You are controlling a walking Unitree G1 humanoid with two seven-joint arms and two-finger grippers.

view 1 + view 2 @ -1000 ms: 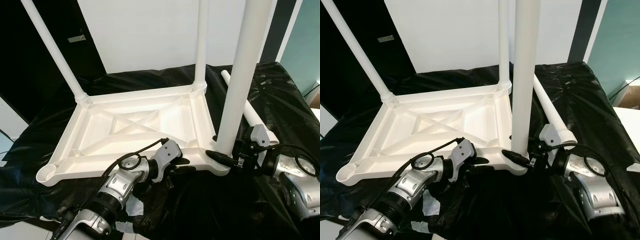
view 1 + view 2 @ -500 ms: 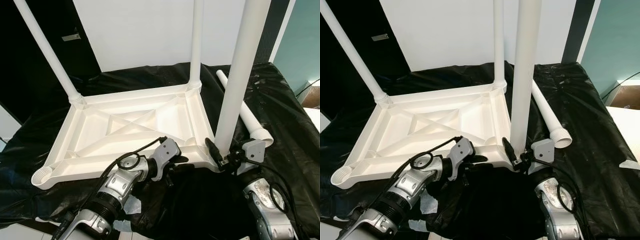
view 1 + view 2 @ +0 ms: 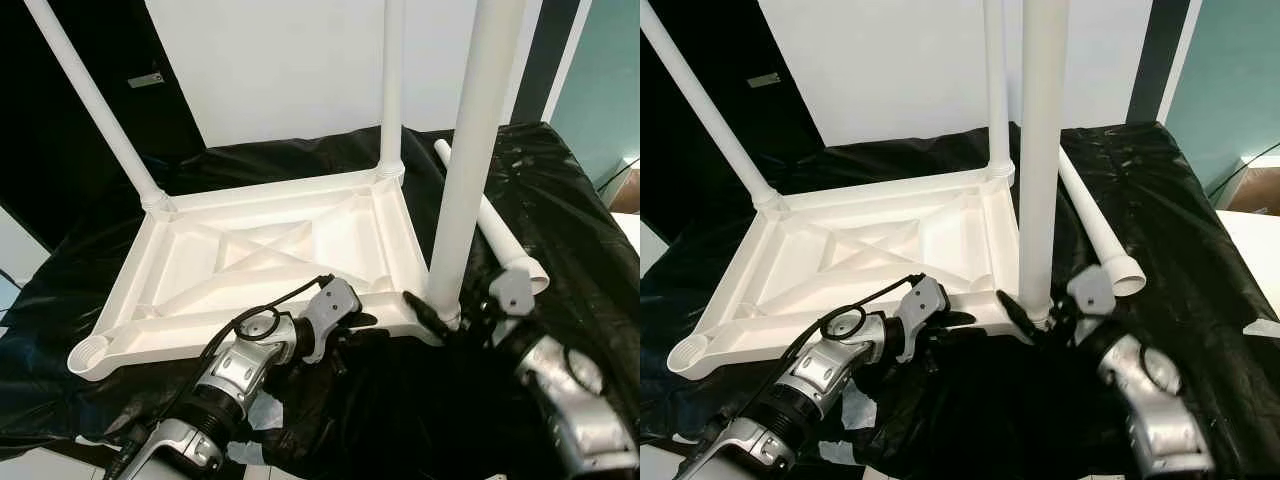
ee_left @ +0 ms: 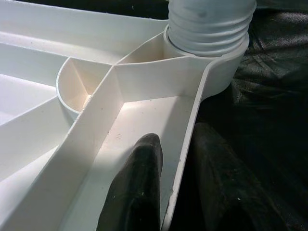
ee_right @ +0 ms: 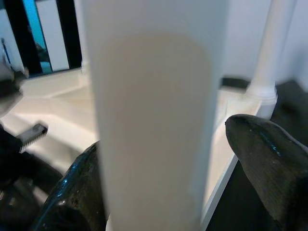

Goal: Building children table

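Note:
A white plastic table top (image 3: 260,250) lies upside down on a black sheet. Legs stand in its far left corner (image 3: 95,100), far right corner (image 3: 392,90) and near right corner (image 3: 460,180). My left gripper (image 3: 355,325) is shut on the table's near rim (image 4: 185,144), one finger (image 4: 139,183) inside the rim and one outside. My right gripper (image 3: 445,318) is at the base of the near right leg (image 5: 154,120), a finger (image 5: 269,159) on each side. It is open, with a gap beside one finger.
The near left corner socket (image 3: 88,355) holds nothing. A loose white leg (image 3: 490,225) lies on the black sheet (image 3: 560,200) to the right of the table top. A white wall and dark panels stand behind. A white surface shows at the far right.
My right wrist has swung around the base of the near right leg, and the leg now stands more upright. The left gripper still holds the rim.

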